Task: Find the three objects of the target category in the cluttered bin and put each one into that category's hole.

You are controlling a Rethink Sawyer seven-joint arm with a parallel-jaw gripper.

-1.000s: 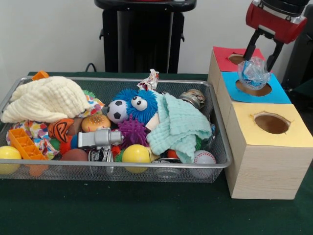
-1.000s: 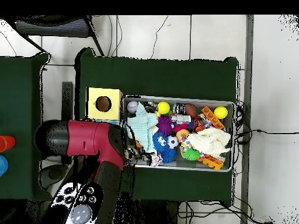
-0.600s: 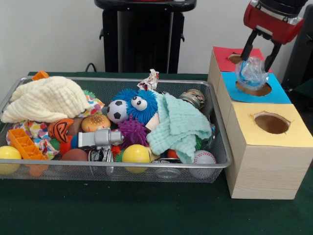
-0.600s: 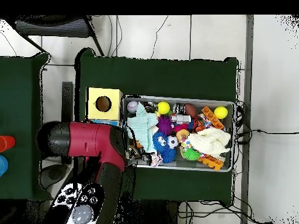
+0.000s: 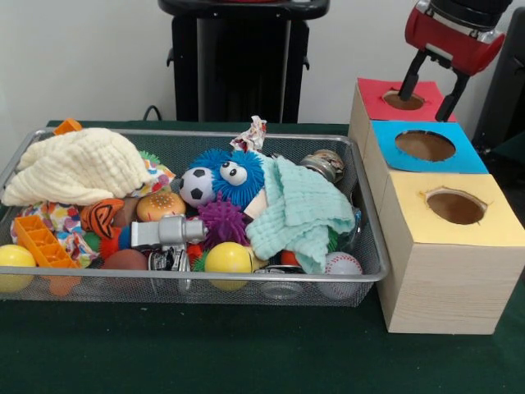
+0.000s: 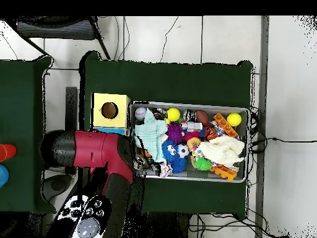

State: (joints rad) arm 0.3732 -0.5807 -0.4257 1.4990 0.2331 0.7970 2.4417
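My gripper (image 5: pixel 431 92) hangs open and empty above the boxes, over the seam between the red hole (image 5: pixel 403 99) and the blue hole (image 5: pixel 425 145). The blue hole shows only its dark inside. The yellow hole (image 5: pixel 455 207) is the nearest one. The wire bin (image 5: pixel 205 279) to the left holds a heap of toys: a blue fuzzy creature (image 5: pixel 231 174), a soccer ball (image 5: pixel 197 186), a crumpled wrapper (image 5: pixel 251 134), a metal can (image 5: pixel 324 164) and a mint cloth (image 5: pixel 299 209). In the overhead view the red arm (image 6: pixel 99 152) hides the gripper and most of the boxes.
A cream cloth (image 5: pixel 78 168) covers the bin's left end, with orange bricks (image 5: pixel 43 242) and yellow balls (image 5: pixel 227 258) near the front rim. A baseball (image 5: pixel 341 264) lies at the front right corner. The overhead view shows the yellow box (image 6: pixel 110 110) beside the bin (image 6: pixel 186 104).
The crumpled clear plastic that my gripper held over the blue hole is gone from view. The gripper has sunk a little and now stands empty.
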